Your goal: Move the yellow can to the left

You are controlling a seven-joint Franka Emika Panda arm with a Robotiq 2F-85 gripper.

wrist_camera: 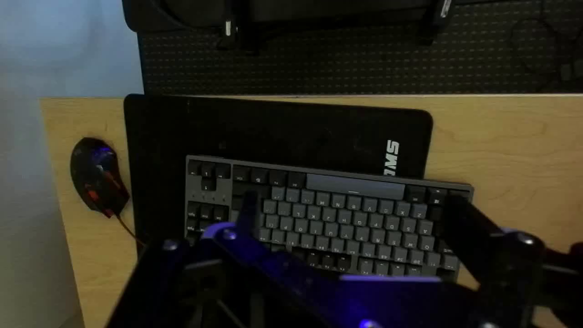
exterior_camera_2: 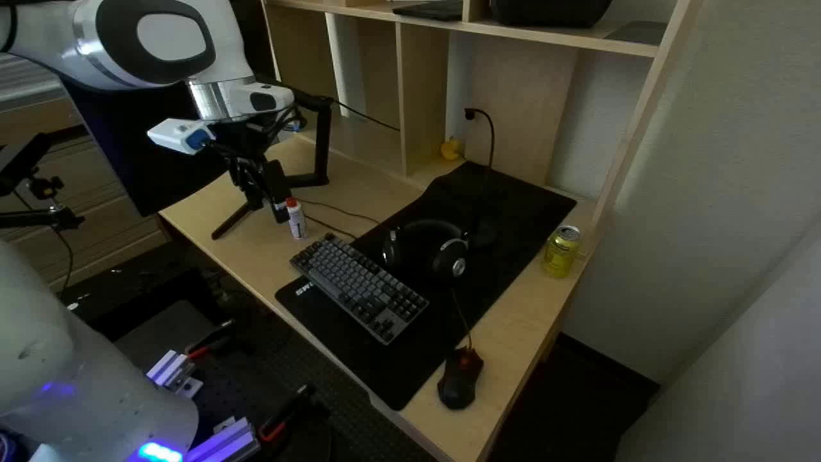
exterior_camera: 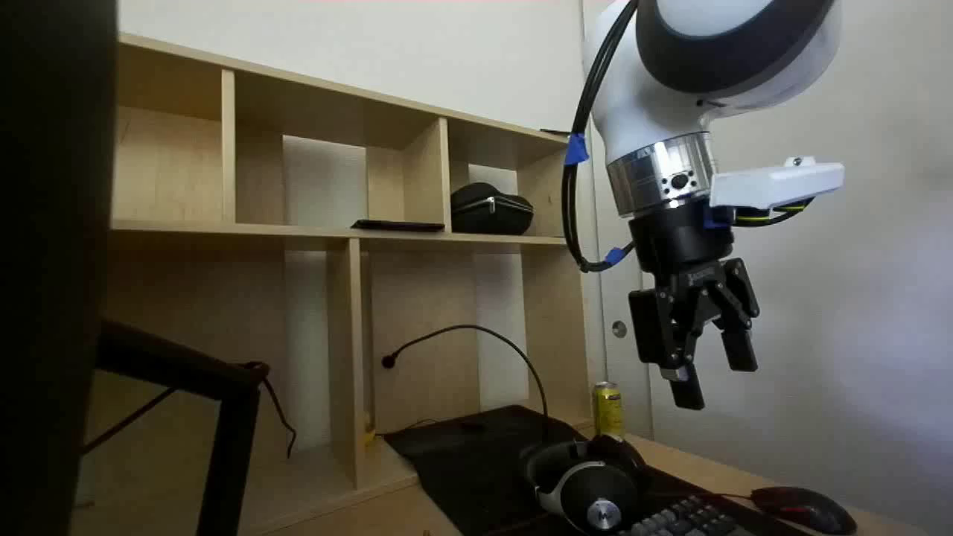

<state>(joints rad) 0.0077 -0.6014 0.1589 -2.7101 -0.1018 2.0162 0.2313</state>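
The yellow can stands upright on the desk in both exterior views, near the desk's side edge and beside the shelf's end panel. In an exterior view its lower part is partly hidden behind the headphones. It is out of view in the wrist view. My gripper is open and empty, raised above the desk and well apart from the can. It also shows in an exterior view at the opposite end of the desk from the can. In the wrist view its spread fingers are above the keyboard.
Headphones, the keyboard and a black mat lie between gripper and can. A mouse is near the front corner. A white bottle with a red cap stands by the gripper. A thin gooseneck rises before the shelf.
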